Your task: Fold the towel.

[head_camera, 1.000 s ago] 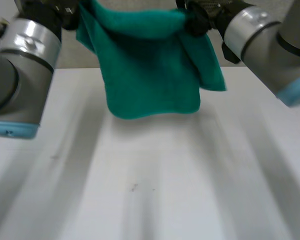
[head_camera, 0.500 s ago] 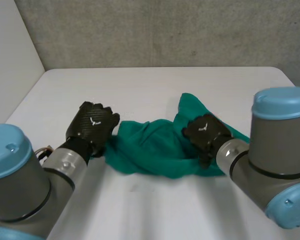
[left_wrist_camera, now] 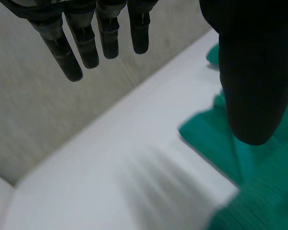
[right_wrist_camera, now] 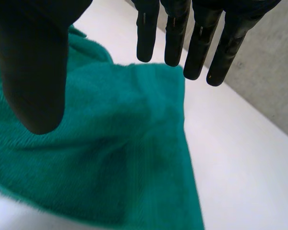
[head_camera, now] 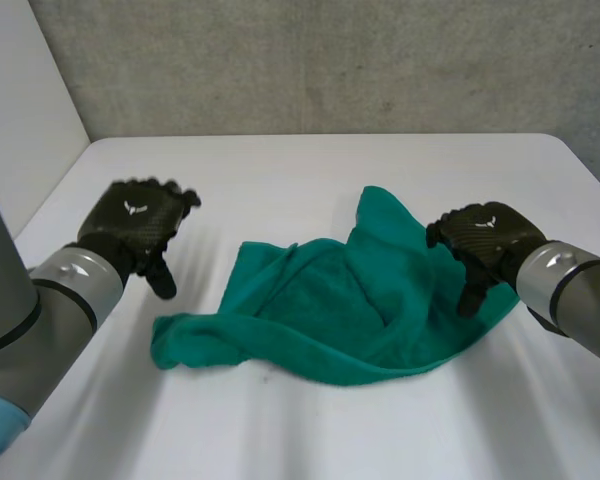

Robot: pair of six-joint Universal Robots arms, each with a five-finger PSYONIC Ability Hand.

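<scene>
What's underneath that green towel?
The towel lies rumpled on the white table, which shows around it. Its folds cover the spot beneath, so anything there cannot be seen.

The towel [head_camera: 330, 310] is green terry cloth, matt, with a fine ribbed nap and soft creases. At its nine o'clock, my left robot hand [head_camera: 140, 225] has a black woven shell, like carbon fibre, with a dull sheen. My right robot hand [head_camera: 485, 240], at three o'clock, looks the same; its fingers [right_wrist_camera: 198, 48] are smooth and black. The bench [head_camera: 280, 190] is smooth matt white. My left arm [head_camera: 70, 285] is satin grey metal. The wall [head_camera: 330, 70] at twelve o'clock is rough, grey and concrete-like.
</scene>
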